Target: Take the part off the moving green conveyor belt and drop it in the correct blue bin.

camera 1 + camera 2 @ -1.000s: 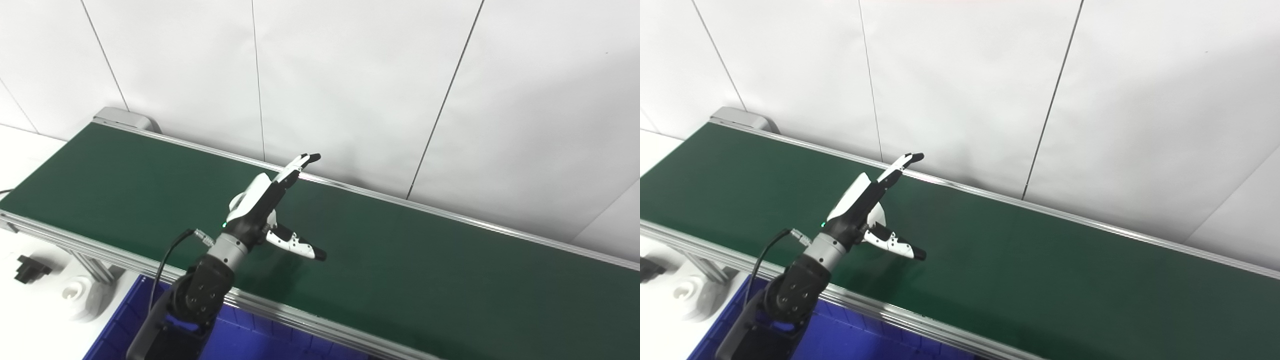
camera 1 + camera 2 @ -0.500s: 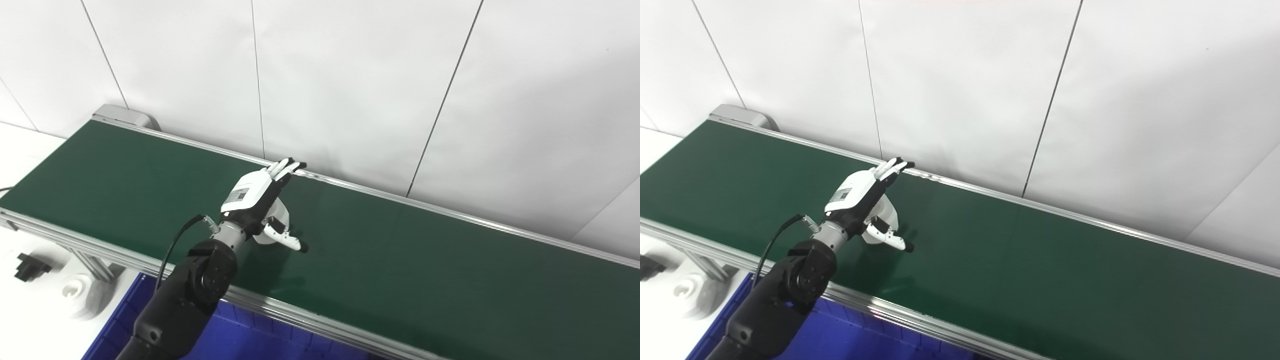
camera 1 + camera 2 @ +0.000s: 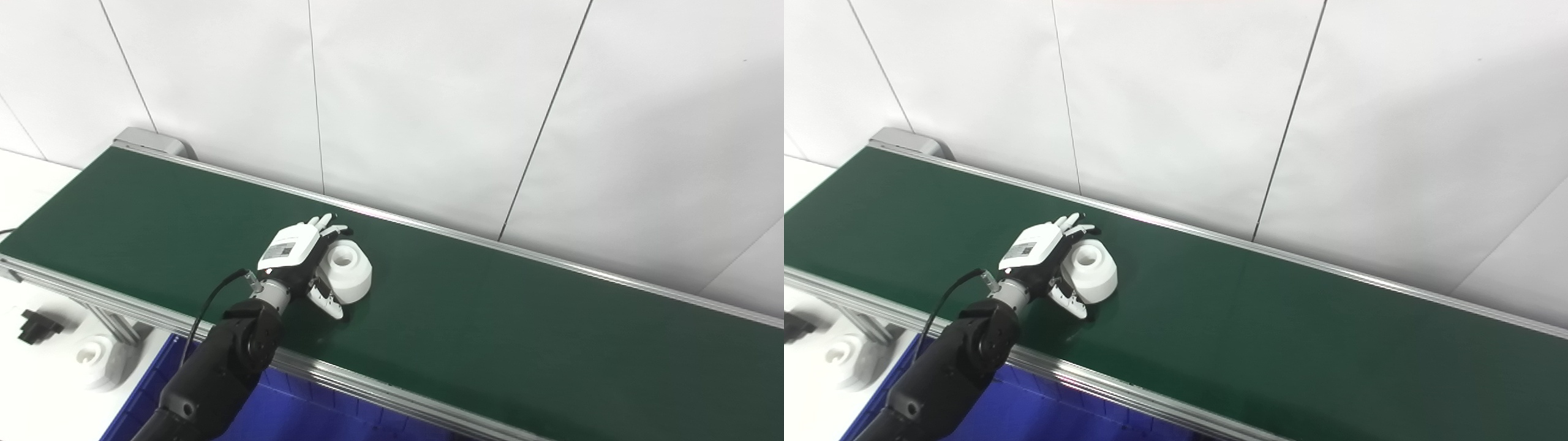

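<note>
White part sits on green belt beneath white wall panels, left hand fingers cupped around it.

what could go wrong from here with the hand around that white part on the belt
The left hand cups the white part from one side, fingers not clearly closed on it, so a lift now might let it slip out. The part sits on the green belt, which may carry it out of the loose hold. The blue bin lies below the belt's near rail, so a low carry might clip that rail.
</note>
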Controlling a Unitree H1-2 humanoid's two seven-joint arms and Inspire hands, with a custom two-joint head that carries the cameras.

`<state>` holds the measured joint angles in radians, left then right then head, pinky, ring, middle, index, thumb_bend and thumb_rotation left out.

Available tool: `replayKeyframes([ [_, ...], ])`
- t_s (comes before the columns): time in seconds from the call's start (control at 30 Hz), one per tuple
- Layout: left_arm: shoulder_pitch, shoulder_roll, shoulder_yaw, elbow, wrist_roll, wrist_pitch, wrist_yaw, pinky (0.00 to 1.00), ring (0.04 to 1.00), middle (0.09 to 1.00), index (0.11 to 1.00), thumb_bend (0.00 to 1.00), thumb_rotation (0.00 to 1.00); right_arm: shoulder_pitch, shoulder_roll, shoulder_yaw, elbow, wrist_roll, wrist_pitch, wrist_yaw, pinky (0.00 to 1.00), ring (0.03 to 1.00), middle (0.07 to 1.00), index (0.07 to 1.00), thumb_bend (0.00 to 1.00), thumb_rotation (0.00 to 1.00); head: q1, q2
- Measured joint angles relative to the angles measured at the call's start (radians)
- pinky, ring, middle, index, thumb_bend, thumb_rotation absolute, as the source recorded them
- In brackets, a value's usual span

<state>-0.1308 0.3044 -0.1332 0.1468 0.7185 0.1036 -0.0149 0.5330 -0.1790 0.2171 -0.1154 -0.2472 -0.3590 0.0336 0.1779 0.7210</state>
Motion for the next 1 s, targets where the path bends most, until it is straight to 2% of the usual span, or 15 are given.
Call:
replayKeyframes([
  [0.03,0.000,-0.006,0.008,0.030,-0.027,-0.039,0.033,0.52,0.635,0.777,0.715,0.69,0.00,0.000,0.000,0.000,0.000,0.000,0.000,0.000,0.90,0.959,0.993,1.000,0.85,0.20,0.000,0.000],
  [0.07,0.001,-0.017,0.019,0.064,-0.058,-0.080,0.072,0.43,0.541,0.671,0.667,0.58,0.00,0.000,0.001,-0.002,0.000,0.000,0.000,0.000,0.90,0.963,0.996,1.000,0.85,0.20,0.000,0.000],
  [0.1,0.003,-0.029,0.028,0.091,-0.077,-0.122,0.108,0.38,0.483,0.605,0.637,0.51,0.00,0.000,0.002,-0.003,0.000,-0.001,0.000,0.000,0.91,0.966,0.998,1.000,0.85,0.20,0.000,0.000],
  [0.13,0.008,-0.045,0.038,0.110,-0.093,-0.154,0.154,0.35,0.456,0.560,0.583,0.49,0.00,0.000,0.002,-0.004,0.000,-0.001,0.000,0.000,0.92,0.970,0.998,1.000,0.85,0.21,0.000,0.000],
  [0.2,0.010,-0.076,0.048,0.130,-0.125,-0.198,0.208,0.35,0.444,0.533,0.528,0.48,0.00,0.000,0.004,-0.005,0.000,-0.002,0.000,0.000,0.93,0.973,0.999,1.000,0.85,0.21,-0.003,0.005],
  [0.27,0.010,-0.097,0.049,0.153,-0.151,-0.239,0.242,0.36,0.448,0.524,0.509,0.48,0.00,0.000,0.004,-0.005,0.000,-0.002,0.000,0.000,0.93,0.970,0.996,1.000,0.85,0.21,-0.002,0.005],
  [0.37,0.011,-0.133,0.049,0.185,-0.213,-0.308,0.252,0.36,0.455,0.524,0.501,0.48,0.00,0.001,0.004,-0.008,0.000,-0.002,0.000,0.000,0.92,0.969,0.996,1.000,0.84,0.22,0.000,0.003],
  [0.5,0.011,-0.162,0.063,0.192,-0.300,-0.343,0.254,0.37,0.462,0.521,0.496,0.48,0.00,0.000,0.007,-0.009,0.000,-0.005,0.000,0.000,0.89,0.955,0.992,1.000,0.84,0.21,-0.002,0.003],
  [0.67,0.011,-0.172,0.090,0.189,-0.387,-0.345,0.227,0.39,0.460,0.505,0.506,0.48,0.00,0.000,0.013,-0.009,0.000,-0.005,0.000,0.000,0.90,0.960,0.990,1.000,0.84,0.22,-0.002,0.003],
  [0.73,0.011,-0.173,0.100,0.184,-0.414,-0.345,0.224,0.39,0.459,0.501,0.508,0.48,0.00,0.000,0.016,-0.010,0.000,-0.005,0.000,0.000,0.85,0.937,0.987,1.000,0.84,0.22,-0.003,0.003],
  [0.8,0.011,-0.175,0.110,0.183,-0.433,-0.346,0.224,0.39,0.456,0.496,0.511,0.48,0.00,0.000,0.016,-0.009,0.000,-0.005,0.000,0.000,0.90,0.956,0.990,1.000,0.85,0.23,-0.005,0.008],
  [0.87,0.016,-0.175,0.114,0.174,-0.452,-0.345,0.222,0.39,0.452,0.497,0.515,0.48,0.00,0.000,0.016,-0.010,-0.001,-0.004,0.000,0.000,0.90,0.956,0.990,1.000,0.85,0.23,-0.008,0.012],
  [1.0,0.063,-0.176,0.118,0.064,-0.489,-0.338,0.190,0.37,0.453,0.505,0.512,0.48,0.00,0.004,0.021,-0.009,-0.016,-0.002,0.001,0.000,0.93,0.966,0.993,1.000,0.85,0.22,-0.023,0.028],
])
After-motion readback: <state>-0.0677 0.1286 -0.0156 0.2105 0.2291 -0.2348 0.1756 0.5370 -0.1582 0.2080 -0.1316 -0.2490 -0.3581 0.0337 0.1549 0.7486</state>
